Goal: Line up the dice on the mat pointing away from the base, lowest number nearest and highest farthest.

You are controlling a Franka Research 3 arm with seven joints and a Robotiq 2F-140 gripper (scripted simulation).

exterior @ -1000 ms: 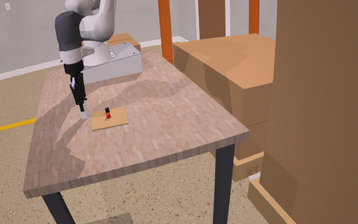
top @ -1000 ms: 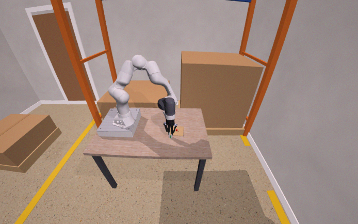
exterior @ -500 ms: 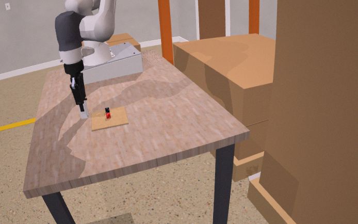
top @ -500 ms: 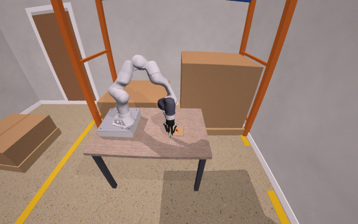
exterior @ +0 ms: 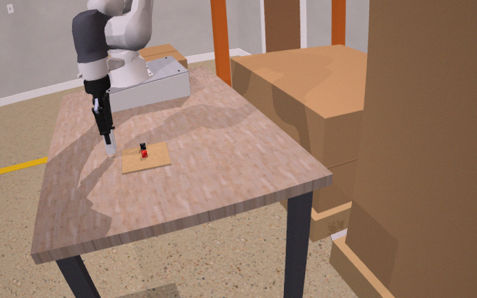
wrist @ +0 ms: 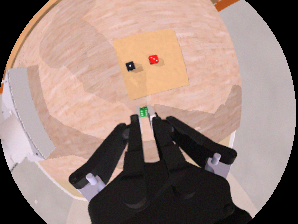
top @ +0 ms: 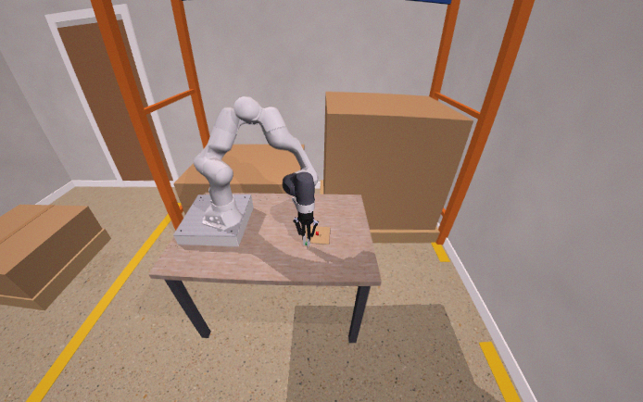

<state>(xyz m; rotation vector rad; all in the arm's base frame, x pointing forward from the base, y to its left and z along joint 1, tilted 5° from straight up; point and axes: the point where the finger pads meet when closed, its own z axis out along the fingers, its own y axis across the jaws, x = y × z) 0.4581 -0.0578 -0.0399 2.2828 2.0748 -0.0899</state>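
Wooden desk [top: 265, 265] [exterior: 225, 168] [wrist: 210, 60], end effector [top: 307, 243] [exterior: 111, 154] [wrist: 143, 111] clamped on the green die [top: 307, 244] [wrist: 144, 112].
It's just off the mat [top: 324, 239] [exterior: 158, 158] [wrist: 170, 82], where black [exterior: 142, 146] [wrist: 130, 66] sits nearer the base than red [top: 317, 232] [exterior: 143, 154] [wrist: 153, 59]; green, looking like the highest, probably belongs beyond red.

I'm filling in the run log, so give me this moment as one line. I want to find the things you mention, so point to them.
gripper [top: 307, 243] [exterior: 111, 154] [wrist: 143, 111]: closed on green die [top: 306, 244] [wrist: 144, 112] | black die [exterior: 142, 146] [wrist: 130, 66], red die [top: 317, 232] [exterior: 143, 154] [wrist: 153, 59]: on mat [top: 324, 239] [exterior: 156, 161] [wrist: 170, 80] | green die: off mat
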